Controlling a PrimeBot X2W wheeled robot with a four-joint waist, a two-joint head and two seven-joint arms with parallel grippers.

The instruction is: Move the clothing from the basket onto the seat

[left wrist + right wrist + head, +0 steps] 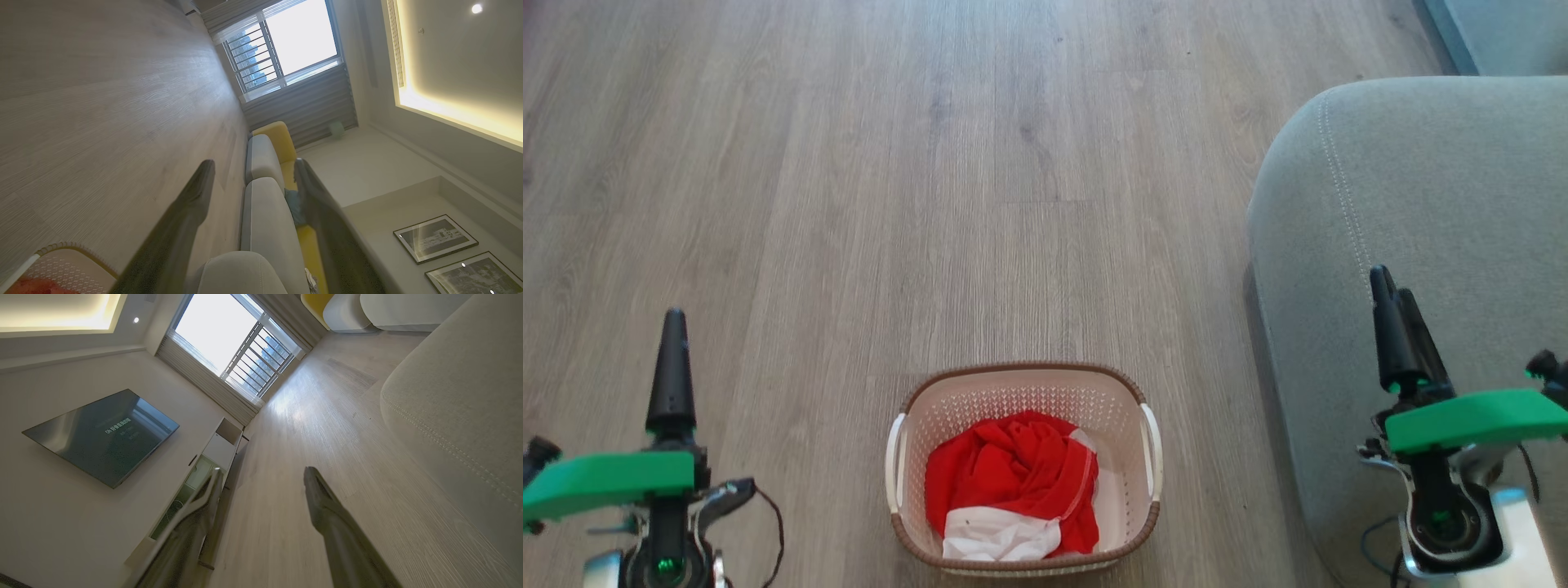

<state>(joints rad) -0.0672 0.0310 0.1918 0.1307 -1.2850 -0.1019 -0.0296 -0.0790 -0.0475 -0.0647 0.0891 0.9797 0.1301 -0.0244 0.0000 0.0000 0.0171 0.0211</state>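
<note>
Left hand and right hand are both empty, their dark fingers spread wide and touching nothing. One sits low at each side, the right seen against the grey-green seat. Between them, on the wooden floor, stands the cream basket, holding the crumpled red and white clothing.

crumpled red-and-white clothing fills the cream basket on the floor, left of the grey seat.
</note>
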